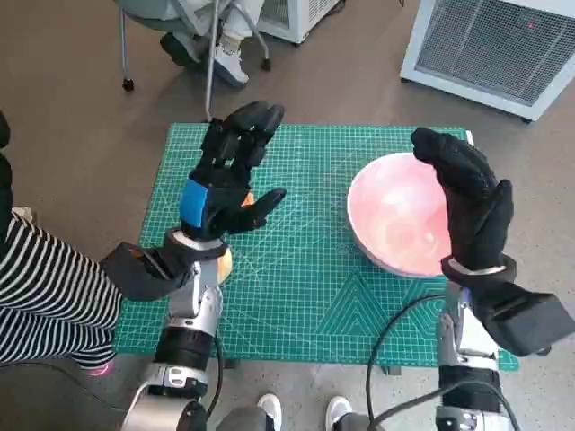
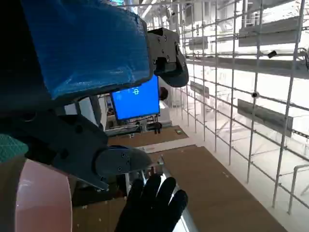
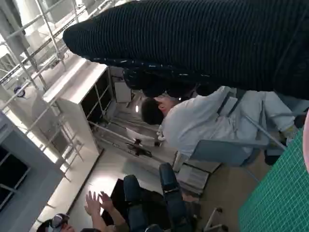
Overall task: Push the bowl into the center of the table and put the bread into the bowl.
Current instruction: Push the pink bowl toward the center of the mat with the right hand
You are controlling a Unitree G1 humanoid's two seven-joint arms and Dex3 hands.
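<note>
From my head I see the green mat (image 1: 296,278) whole, with the pink bowl (image 1: 395,215) toward its 3 o'clock edge, whereas my right wrist camera shows mostly a seated person in white (image 3: 207,121). My right hand (image 1: 472,202) stands open, fingers spread and empty, over the bowl's 3 o'clock rim. My left hand (image 1: 229,175) is open too, well apart at the bowl's 9 o'clock, with something orange (image 1: 225,262), perhaps the bread, peeking from beneath its wrist.

No text, label, brand or number can be read anywhere.
</note>
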